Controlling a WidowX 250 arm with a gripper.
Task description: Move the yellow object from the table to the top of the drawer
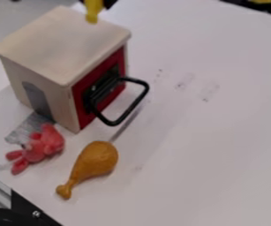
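Over on the near left, a pink plush is lying on the table, just beside the drawer. Next along is a drumstick, fat end pointing to the far side. Yellow object is up at the drawer's far edge, hanging from the gripper, which is closed on it. Can't tell if it's touching the top, tbh. Right of that, a black handle sticks out from the red front.

A white table carries a pale wooden drawer unit with a red front. Near it lie a pink toy and a brown drumstick.
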